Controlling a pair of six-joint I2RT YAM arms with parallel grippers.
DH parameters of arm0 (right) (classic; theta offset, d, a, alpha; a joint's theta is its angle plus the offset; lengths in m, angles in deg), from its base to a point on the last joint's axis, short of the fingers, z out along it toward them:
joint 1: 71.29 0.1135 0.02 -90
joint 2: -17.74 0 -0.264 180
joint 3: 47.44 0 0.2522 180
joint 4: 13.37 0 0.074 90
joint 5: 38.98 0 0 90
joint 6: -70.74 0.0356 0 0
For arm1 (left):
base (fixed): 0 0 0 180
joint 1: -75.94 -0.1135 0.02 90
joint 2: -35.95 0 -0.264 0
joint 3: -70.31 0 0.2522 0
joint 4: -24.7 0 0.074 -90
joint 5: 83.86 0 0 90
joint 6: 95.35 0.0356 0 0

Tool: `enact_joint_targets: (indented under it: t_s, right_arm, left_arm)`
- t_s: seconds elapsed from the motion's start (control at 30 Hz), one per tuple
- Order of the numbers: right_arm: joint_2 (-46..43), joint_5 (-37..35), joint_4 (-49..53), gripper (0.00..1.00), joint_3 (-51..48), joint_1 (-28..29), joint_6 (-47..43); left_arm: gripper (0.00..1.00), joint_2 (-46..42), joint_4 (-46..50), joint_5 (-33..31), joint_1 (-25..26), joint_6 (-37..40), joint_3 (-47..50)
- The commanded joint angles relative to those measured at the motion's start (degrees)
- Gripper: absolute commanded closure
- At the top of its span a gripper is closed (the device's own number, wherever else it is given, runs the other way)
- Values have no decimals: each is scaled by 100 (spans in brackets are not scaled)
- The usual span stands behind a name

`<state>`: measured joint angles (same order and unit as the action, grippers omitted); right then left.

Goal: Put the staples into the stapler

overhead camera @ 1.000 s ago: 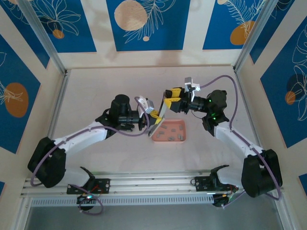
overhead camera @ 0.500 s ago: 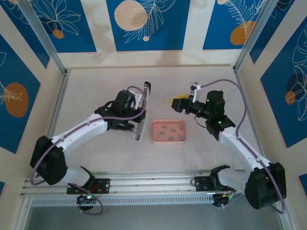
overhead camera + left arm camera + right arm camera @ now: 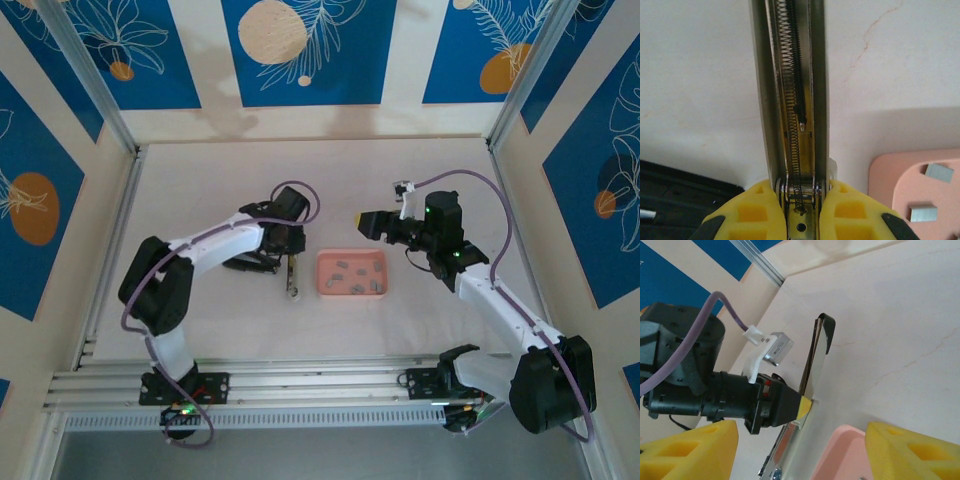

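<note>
I'm pinching the open stapler [image 3: 795,100] tight in my left gripper [image 3: 800,215], its channel looking empty. My right gripper [image 3: 366,222] is hovering wide with nothing in it, and the staples [image 3: 352,273] are all sitting in the tray [image 3: 322,288].

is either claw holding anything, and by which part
Left claw is shut on the stapler, pinching its metal channel's sides near the hinge. Right claw is open, holding nothing.

Overhead, wrist close-ups; common stapler [image 3: 292,280]
</note>
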<state>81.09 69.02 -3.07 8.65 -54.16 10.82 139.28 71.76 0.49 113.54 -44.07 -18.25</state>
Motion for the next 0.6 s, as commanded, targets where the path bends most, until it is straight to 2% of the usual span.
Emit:
enact_joint_targets:
  t_s: [0.0, 0.13, 0.3, 0.4, 0.57]
  right_arm:
    - [28, -12, 178, 32, 47, -16, -102]
    - [37, -5, 237, 32, 85, -15, -133]
    - [45, -2, 275, 32, 99, -19, -152]
    - [71, 16, 285, 32, 121, -23, -154]
    - [98, 28, 248, 32, 147, -9, -157]
  left_arm:
    - [100, 222, 120, -2, -34, -349, -307]
    - [100, 443, 2, 111, -15, -453, -353]
    - [100, 793, 483, -84, 27, -298, -759]
    - [94, 908, 573, -118, 53, -197, -823]
    - [78, 915, 695, -384, 108, -2, -887]
